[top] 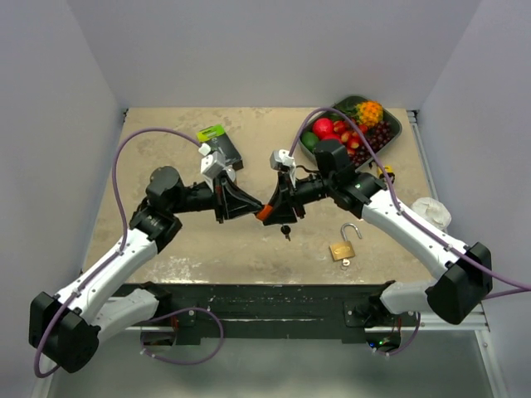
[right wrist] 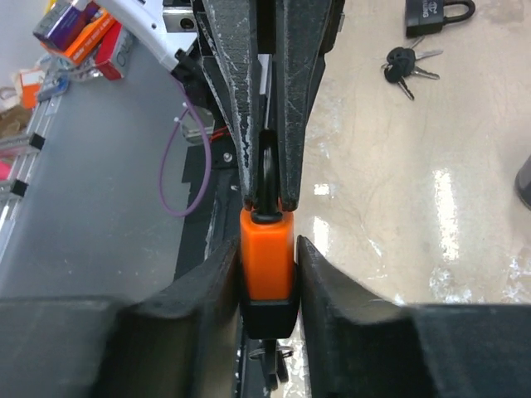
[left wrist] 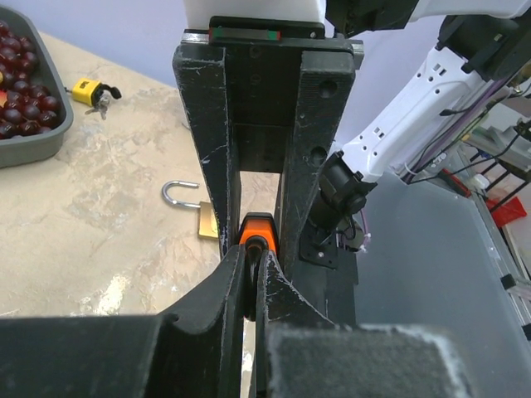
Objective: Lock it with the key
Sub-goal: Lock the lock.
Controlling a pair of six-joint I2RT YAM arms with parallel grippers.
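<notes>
While the left pincer (top: 246,206) reaches in from the left over the middle of the worktop (top: 182,253), its fingers are pressed together on the thin dark shackle (right wrist: 267,170) of the orange padlock (top: 264,213). The padlock is held up off the surface between the two arms. Behind that arm, towards the far left of the worktop, lies a green-and-black pack (top: 219,143). The right wrist view also shows a black padlock (right wrist: 438,12) lying flat on that side, with a bunch of black keys (right wrist: 406,62) near it.

From the opposite side, the right pincer (top: 279,202) is pinching the orange body of the same padlock, one finger against each flat side. Just below the padlock, a small dark bunch (top: 286,231) hangs in the air. It looks like keys, but it is too small to be sure.

Further right, a brass padlock (top: 343,249) lies on the worktop with its shackle swung open. At the far right corner sits a dark fruit tray (top: 397,126), with a yellow padlock (top: 386,172) on the surface nearer than it.
</notes>
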